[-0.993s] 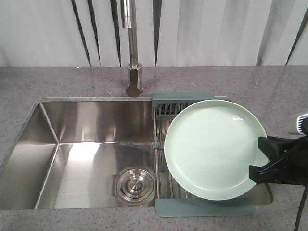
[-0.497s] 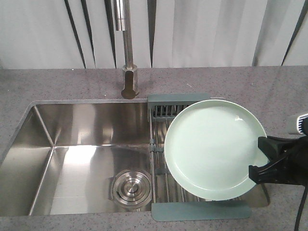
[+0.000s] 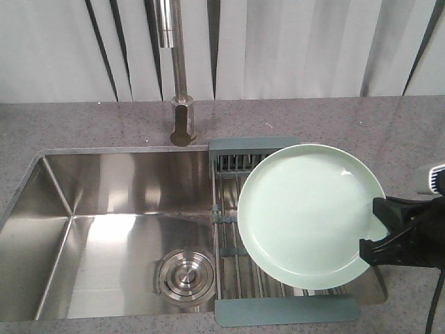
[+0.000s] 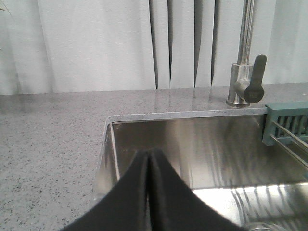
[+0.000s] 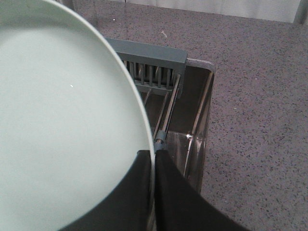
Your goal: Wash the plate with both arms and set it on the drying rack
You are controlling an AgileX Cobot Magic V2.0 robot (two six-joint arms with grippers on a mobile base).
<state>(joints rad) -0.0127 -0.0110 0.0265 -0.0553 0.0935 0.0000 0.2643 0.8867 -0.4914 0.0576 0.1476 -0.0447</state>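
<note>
R gripper (image 3: 376, 230) is clamped on the right-hand rim of the plate (image 3: 306, 216); the wrist view shows the rim pinched between its 2 fingers. The plate is held tilted over the drying rack (image 3: 284, 311), which spans the right end of the sink (image 3: 104, 181). Can't tell if its low edge touches the rods. L gripper (image 4: 150, 192) has its fingers pressed together on nothing, near the sink's left rim.

Over the last 1 s the faucet (image 3: 178, 104), sink and rack slid left and down in the front view, while plate and R gripper kept their spot in frame. So prob. the base/camera shifted w/ the plate carried along. The plate isn't parked in the rack yet, and no water is running.
</note>
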